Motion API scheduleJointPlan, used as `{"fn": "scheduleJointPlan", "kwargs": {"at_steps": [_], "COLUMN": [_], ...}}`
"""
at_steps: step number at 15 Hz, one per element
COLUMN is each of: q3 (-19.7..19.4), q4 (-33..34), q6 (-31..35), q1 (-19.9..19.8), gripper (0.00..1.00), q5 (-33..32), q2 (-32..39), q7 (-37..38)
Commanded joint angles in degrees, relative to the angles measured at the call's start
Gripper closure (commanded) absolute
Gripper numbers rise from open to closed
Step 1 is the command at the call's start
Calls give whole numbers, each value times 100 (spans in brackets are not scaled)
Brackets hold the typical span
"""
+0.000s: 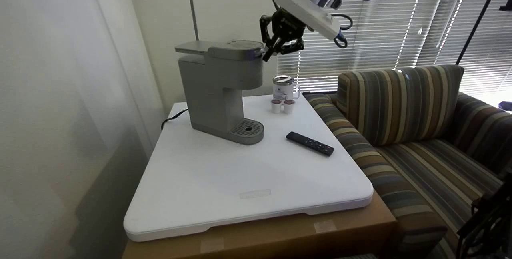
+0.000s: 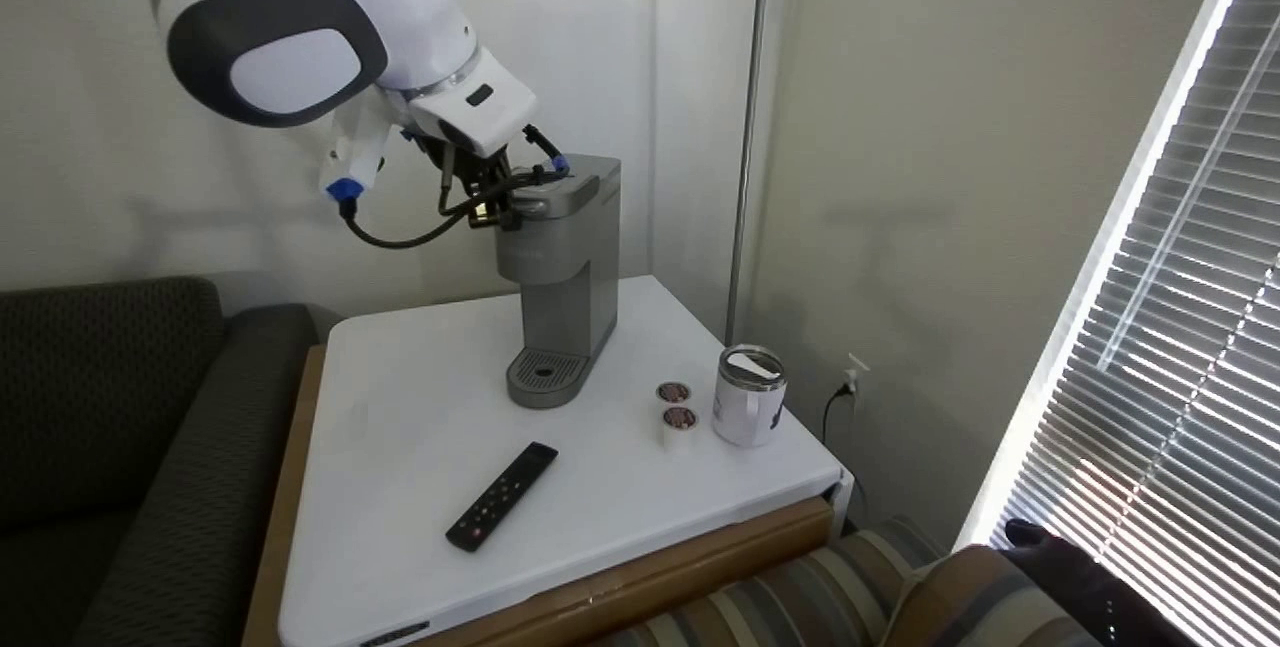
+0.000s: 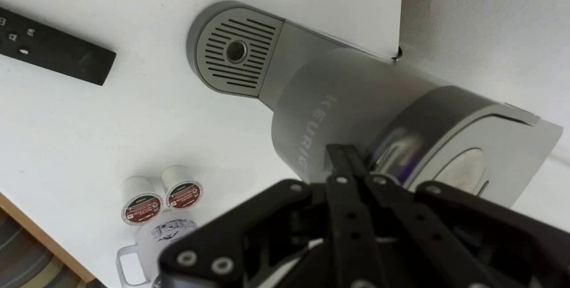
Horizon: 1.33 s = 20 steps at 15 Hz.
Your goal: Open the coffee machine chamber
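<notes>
The grey coffee machine [image 1: 196,95] stands upright on a white table, also in an exterior view [image 2: 560,312] and the wrist view [image 3: 352,83]. Its chamber lid [image 1: 236,51] lies flat on the overhanging head; its rounded top also shows in an exterior view [image 2: 565,192] and the wrist view [image 3: 503,145]. My gripper [image 1: 267,57] is at the front of the head, just below the lid's shiny front edge. In the wrist view, the fingertips [image 3: 343,149] are together with nothing visible between them. I cannot tell whether they touch the machine. Cables partly hide the gripper [image 2: 508,217].
The black remote [image 1: 310,143] lies in front of the machine. Two pods [image 2: 679,427] and a white mug [image 2: 748,402] stand beside it at the table edge [image 1: 256,221]. A wall is behind the machine. A striped sofa [image 1: 400,107] borders the table.
</notes>
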Motion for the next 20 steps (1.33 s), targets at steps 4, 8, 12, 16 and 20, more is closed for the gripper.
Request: {"fn": "scheduleJointPlan", "kwargs": {"at_steps": [4,8,12,16,20], "q3": [765,1038,1073,939,807], "q4": [89,-7,-145,-226,-207], "q6": [576,780,935,967,885], "q1": [-620,-819,-828,-710,-604], "gripper": [100,100,100,100,100], "q5": [599,627,522,427,323], "q2": [177,131,21,-98,-180], "q7": [-697,-789,-674,-569,-520]}}
